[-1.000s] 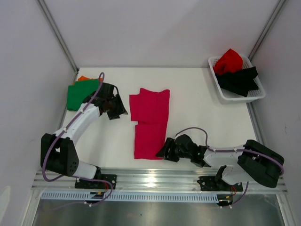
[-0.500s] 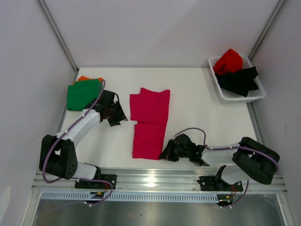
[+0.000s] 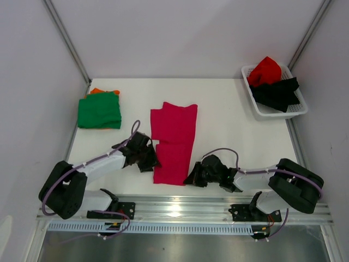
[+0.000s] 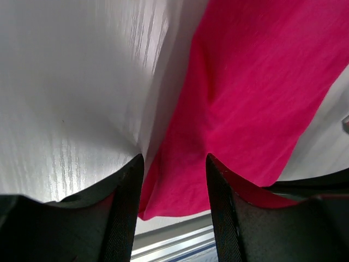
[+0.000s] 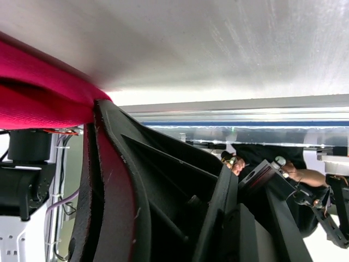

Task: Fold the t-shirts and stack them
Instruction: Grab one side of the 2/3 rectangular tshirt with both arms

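Observation:
A magenta-pink t-shirt (image 3: 173,143) lies folded lengthwise in the middle of the table. My left gripper (image 3: 149,162) is at its near left edge, open. In the left wrist view, the two fingertips (image 4: 128,180) straddle the shirt's near left corner (image 4: 180,191) without pinching it. My right gripper (image 3: 191,177) is at the near right corner, shut on the magenta cloth (image 5: 38,90). A folded green t-shirt (image 3: 98,110) lies on an orange one (image 3: 96,91) at the far left. The white basket (image 3: 275,111) holds a red t-shirt (image 3: 265,70) and a black one (image 3: 278,91).
The basket stands at the table's far right corner. A metal rail (image 3: 180,203) runs along the near edge just behind both grippers. Grey walls enclose the table on the left, right and back.
My left arm has swung from beside the green shirt down to the magenta shirt's near left edge. The right gripper has shut on the near right corner.

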### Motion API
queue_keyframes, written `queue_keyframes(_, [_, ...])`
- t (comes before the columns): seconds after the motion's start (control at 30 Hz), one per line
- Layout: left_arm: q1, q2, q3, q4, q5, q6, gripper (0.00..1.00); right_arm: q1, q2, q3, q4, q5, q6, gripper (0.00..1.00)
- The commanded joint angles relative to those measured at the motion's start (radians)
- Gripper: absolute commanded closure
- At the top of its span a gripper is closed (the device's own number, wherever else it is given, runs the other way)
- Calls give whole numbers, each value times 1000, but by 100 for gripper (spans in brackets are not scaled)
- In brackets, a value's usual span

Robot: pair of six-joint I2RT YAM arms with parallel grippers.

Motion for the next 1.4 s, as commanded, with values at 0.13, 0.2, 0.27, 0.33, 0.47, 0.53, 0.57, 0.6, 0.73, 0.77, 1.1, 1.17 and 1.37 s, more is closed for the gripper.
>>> queue_keyframes(0.13, [-83, -130, -186, 134, -18, -233, 48, -7, -3, 2, 38, -14, -9, 100])
queue_keyframes(0.2, [-94, -193, -256, 145, -44, -302, 48, -7, 0, 2, 43, -17, -9, 100])
queue_keyframes(0.27, [-106, -236, -284, 146, -59, -342, 47, -7, 8, 4, 44, -21, -9, 100])
queue_keyframes(0.33, [-113, -299, -321, 125, -76, -375, 47, -8, 13, 10, 43, -27, -12, 100])
queue_keyframes(0.47, [-114, -374, -319, 21, -93, -381, 47, -8, 17, 18, 35, -32, -18, 100])
queue_keyframes(0.53, [-116, -413, -301, -24, -87, -372, 47, -8, 22, 22, 31, -34, -18, 100])
queue_keyframes(0.57, [-117, -425, -299, -68, -90, -367, 47, -8, 23, 22, 31, -35, -18, 100])
queue_keyframes(0.6, [-117, -437, -296, -85, -93, -365, 47, -8, 25, 24, 31, -35, -18, 100])
queue_keyframes(0.73, [-122, -486, -308, -107, -122, -364, 46, -8, 45, 35, 31, -43, -19, 100])
queue_keyframes(0.77, [-120, -488, -311, -104, -124, -365, 46, -8, 46, 41, 25, -46, -21, 100])
queue_keyframes(1.1, [-125, -317, -304, 31, -82, -349, 47, -8, 46, 45, 18, -43, -24, 100])
queue_keyframes(1.17, [-126, -290, -293, 50, -81, -341, 47, -8, 45, 45, 17, -41, -24, 100])
queue_keyframes(1.37, [-139, -252, -270, 53, -76, -336, 47, -7, 40, 44, 15, -38, -24, 100])
